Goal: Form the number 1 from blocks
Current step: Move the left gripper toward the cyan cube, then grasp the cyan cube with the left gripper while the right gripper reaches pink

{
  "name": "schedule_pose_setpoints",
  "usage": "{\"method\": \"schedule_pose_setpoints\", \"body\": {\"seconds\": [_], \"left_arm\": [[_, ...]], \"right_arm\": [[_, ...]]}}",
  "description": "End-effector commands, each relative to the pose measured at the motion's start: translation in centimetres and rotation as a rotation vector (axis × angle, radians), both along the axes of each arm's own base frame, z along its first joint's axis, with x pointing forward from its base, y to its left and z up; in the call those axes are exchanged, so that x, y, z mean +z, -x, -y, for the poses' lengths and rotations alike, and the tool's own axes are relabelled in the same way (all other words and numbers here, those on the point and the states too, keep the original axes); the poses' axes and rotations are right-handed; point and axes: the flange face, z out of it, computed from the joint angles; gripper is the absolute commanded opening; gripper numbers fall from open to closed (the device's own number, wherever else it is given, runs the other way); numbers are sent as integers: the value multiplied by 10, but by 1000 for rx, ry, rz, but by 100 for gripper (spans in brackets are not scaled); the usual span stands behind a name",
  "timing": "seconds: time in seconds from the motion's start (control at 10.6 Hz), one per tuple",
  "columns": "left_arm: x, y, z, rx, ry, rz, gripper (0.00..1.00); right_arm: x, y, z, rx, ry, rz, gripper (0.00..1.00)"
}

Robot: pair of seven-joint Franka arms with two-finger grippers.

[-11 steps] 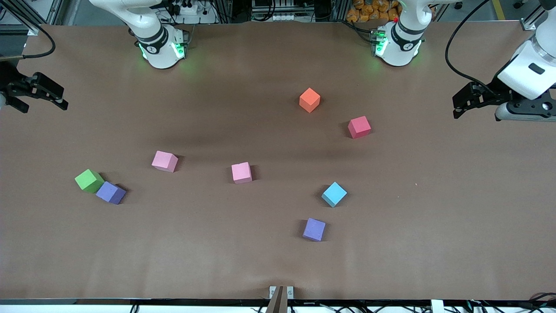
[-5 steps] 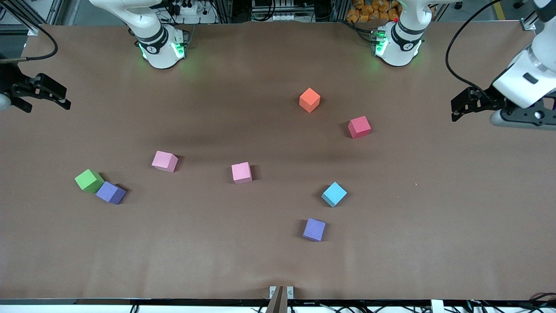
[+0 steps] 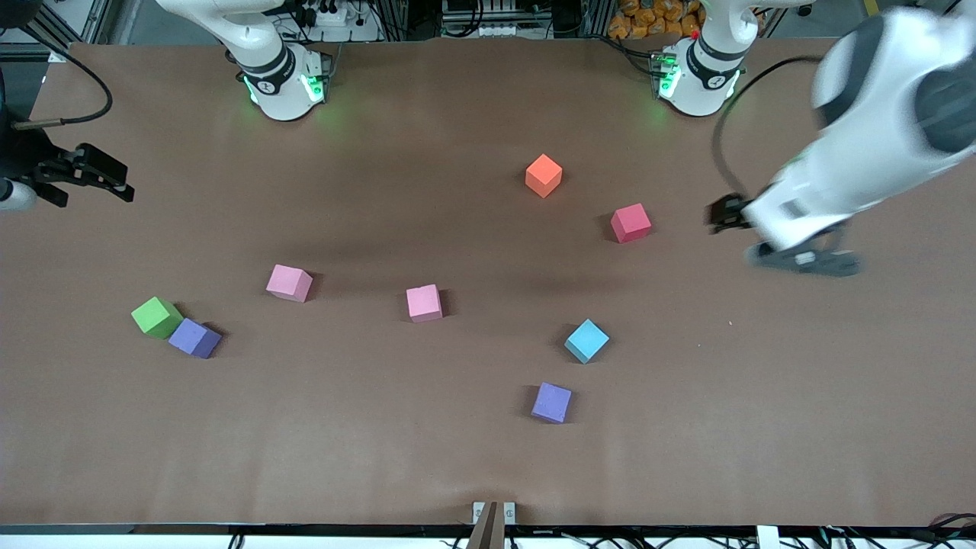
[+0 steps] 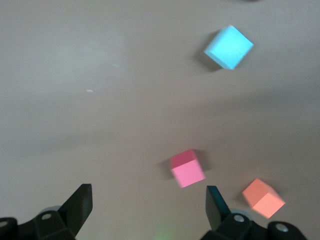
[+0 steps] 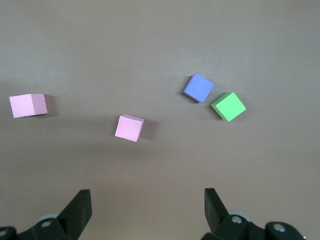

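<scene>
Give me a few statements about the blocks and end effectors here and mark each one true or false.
1. The green block touches a purple block. True.
2. The left end effector grips the crimson block. False: it is open, holding nothing, with that block on the table.
3. Two light pink blocks lie apart. True.
4. The sky blue block is stacked on the orange block. False: both sit on the table, apart.
5. The right end effector is shut. False: open.

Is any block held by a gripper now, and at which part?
Nothing is held. The left gripper and right gripper are both open above the table.
</scene>
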Motion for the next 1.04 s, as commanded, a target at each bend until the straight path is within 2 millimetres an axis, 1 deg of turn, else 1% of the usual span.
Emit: {"method": "schedule_pose_setpoints", "body": {"seconds": [0.0, 0.09, 0.19, 0.28, 0.38, 0.47, 0.57, 0.66, 0.76, 0.85, 0.95], "left_arm": [[-49, -11, 54, 61, 4, 5, 100], [-74, -22, 59, 148, 12, 5, 100], [-93, -38, 61, 255, 13, 31, 100], [-109, -54, 60, 324, 23, 51, 100], [-126, -67, 57, 365, 29, 54, 100], [-141, -78, 55, 462, 28, 61, 100], [-155, -84, 55, 582, 20, 74, 100], [-165, -89, 58, 655, 34, 93, 100], [-177, -90, 70, 694, 54, 113, 100], [-188, -86, 91, 724, 66, 131, 100], [-195, -89, 100, 764, 88, 163, 100]], "right_arm": [[3, 1, 0, 5, 12, -7, 100], [-5, 2, -1, 5, 10, -26, 100], [-19, 4, -2, 4, 9, -54, 100], [-34, 5, -2, 1, 8, -78, 100], [-44, 5, -2, -1, 5, -92, 100], [-56, 6, -4, 0, 5, -102, 100], [-73, 7, -4, -2, 3, -117, 100], [-89, 8, -6, 1, 2, -129, 100], [-111, 11, -9, 0, 1, -142, 100], [-128, 13, -9, -7, -1, -149, 100], [-144, 15, -13, -13, -1, -156, 100]]}}
